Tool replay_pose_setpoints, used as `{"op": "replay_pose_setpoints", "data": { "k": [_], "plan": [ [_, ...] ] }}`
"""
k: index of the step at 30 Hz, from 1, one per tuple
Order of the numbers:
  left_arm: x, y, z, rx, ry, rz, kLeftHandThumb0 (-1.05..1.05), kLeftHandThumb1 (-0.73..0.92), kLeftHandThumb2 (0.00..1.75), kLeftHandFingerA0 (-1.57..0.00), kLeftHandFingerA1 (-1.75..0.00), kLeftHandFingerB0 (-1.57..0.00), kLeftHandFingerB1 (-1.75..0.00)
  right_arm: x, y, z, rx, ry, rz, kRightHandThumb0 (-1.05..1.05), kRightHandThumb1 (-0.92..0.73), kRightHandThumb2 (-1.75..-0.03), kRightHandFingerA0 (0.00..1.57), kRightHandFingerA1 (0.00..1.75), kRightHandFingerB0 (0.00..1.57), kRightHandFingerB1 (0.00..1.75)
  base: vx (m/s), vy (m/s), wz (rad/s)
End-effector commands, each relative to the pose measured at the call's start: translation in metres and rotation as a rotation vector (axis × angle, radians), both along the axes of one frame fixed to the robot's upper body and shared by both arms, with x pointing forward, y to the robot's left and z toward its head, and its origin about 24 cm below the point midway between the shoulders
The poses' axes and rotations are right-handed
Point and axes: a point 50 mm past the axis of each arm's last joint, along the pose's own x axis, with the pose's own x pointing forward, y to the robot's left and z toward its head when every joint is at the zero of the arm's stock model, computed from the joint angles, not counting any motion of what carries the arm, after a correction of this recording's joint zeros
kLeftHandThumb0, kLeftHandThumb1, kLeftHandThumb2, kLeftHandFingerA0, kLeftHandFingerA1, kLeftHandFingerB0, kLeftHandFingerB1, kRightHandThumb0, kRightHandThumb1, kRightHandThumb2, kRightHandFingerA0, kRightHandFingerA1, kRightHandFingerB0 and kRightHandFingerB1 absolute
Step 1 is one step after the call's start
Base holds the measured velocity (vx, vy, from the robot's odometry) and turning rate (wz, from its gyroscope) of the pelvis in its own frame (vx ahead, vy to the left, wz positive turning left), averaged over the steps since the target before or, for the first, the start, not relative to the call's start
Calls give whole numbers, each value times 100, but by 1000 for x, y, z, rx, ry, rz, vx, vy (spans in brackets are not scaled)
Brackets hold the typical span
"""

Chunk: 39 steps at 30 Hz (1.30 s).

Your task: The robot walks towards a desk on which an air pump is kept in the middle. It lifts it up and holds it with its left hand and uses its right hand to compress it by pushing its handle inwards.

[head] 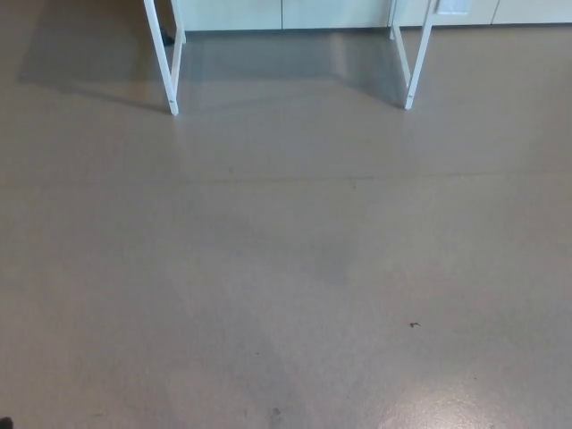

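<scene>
Floor (286, 268) with perhaps four white legs (167, 71).

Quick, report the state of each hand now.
Left hand: not in view.
Right hand: not in view.
Only the floor, white desk legs and white cabinet fronts show.
</scene>
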Motion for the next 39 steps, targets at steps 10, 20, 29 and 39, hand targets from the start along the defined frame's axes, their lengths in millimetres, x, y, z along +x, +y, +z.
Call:
{"op": "replay_pose_setpoints", "data": {
  "k": [10,20,29,39],
  "plan": [
    [12,19,17,-137,-155,124,-17,66,64,-37,-46,-40,-39,12,-14,15,122,-181,-109,-11,-43,-90,42,61,14,49,13,13,8],
    [14,20,20,-145,-171,99,-18,63,64,-39,-48,-38,-39,14,-12,15,111,-183,-99,-14,-47,-93,45,62,14,49,186,276,-12],
    [15,19,20,-136,-165,104,-14,66,59,-46,-47,-42,-37,15,-11,14,103,-172,-77,-21,-64,-59,57,46,27,31,234,-105,17],
    [12,19,19,-131,-163,99,-14,66,59,-46,-48,-42,-38,16,-9,13,103,-161,-81,-19,-62,-59,60,49,26,32,382,-152,14]
  ]
}}
